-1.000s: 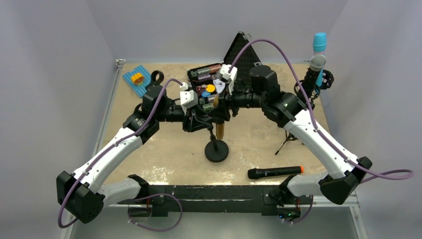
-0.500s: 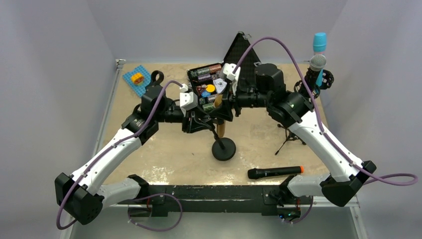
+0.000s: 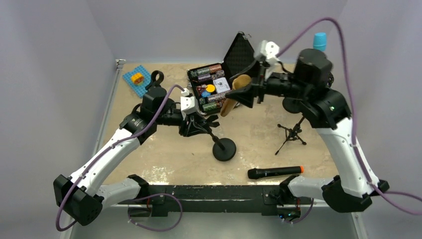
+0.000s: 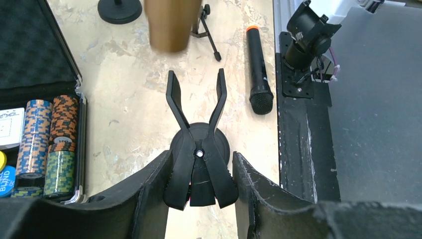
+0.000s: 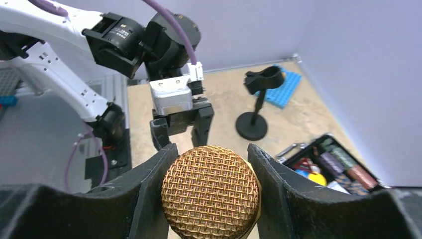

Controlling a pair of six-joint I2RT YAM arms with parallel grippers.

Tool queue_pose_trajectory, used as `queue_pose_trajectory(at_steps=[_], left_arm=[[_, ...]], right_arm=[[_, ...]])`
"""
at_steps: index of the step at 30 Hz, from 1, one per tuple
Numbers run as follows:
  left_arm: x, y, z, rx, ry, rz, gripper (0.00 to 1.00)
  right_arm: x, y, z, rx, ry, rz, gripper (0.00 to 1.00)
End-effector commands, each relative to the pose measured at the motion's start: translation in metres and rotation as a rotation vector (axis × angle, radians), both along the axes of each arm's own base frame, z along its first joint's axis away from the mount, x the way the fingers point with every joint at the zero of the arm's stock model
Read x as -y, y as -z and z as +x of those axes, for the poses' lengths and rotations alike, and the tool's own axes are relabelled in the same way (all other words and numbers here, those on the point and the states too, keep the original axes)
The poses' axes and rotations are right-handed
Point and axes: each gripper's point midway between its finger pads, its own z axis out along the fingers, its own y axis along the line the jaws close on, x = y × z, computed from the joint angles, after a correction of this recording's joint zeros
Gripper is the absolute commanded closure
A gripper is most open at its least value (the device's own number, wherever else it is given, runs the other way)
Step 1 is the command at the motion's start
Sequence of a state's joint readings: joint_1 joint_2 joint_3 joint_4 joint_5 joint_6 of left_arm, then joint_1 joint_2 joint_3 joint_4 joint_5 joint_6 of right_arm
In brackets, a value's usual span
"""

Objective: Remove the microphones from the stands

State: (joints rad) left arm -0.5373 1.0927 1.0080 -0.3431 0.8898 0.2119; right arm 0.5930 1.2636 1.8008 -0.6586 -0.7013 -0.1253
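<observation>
The right gripper [image 3: 245,93], jaws part-closed round the gold microphone [image 3: 230,102], held it tilted above the desk's far middle, tail pointing toward the stand [image 3: 224,149], which the left gripper [image 4: 200,162] clamped nearby.

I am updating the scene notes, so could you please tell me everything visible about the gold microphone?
The gold mesh-headed microphone has a round woven-metal head and a smooth, brassy body. It is free of the black round-based clip stand, held tilted in the air near the open black case of poker chips, its head facing the right wrist camera. The right gripper has its jaws shut on it near the head; nothing else touches it.
</observation>
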Motion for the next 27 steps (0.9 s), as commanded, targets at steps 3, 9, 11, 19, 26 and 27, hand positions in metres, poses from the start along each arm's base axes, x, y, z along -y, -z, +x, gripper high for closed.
queue_pose_trajectory(at_steps=[3, 9, 11, 19, 26, 27], left_arm=[[-0.009, 0.004, -0.005, -0.01, -0.009, 0.052, 1.0], [-0.003, -0.018, -0.003, 0.004, 0.006, -0.002, 1.0], [0.0, -0.028, -0.002, 0.0, 0.004, -0.029, 1.0], [0.003, -0.053, 0.003, 0.032, 0.004, -0.047, 1.0], [-0.001, -0.037, 0.007, 0.048, -0.011, 0.001, 1.0], [-0.002, -0.036, 0.007, 0.05, -0.011, 0.004, 1.0]], right_arm=[[0.038, -0.027, -0.016, 0.112, 0.051, 0.042, 1.0], [0.063, 0.068, -0.011, 0.171, 0.077, -0.242, 1.0], [0.073, 0.107, -0.013, 0.173, 0.066, -0.345, 1.0], [0.11, 0.214, -0.031, 0.067, 0.0, -0.648, 1.0], [0.135, 0.295, -0.031, 0.019, -0.043, -0.854, 1.0], [0.138, 0.304, -0.031, 0.011, -0.051, -0.88, 1.0]])
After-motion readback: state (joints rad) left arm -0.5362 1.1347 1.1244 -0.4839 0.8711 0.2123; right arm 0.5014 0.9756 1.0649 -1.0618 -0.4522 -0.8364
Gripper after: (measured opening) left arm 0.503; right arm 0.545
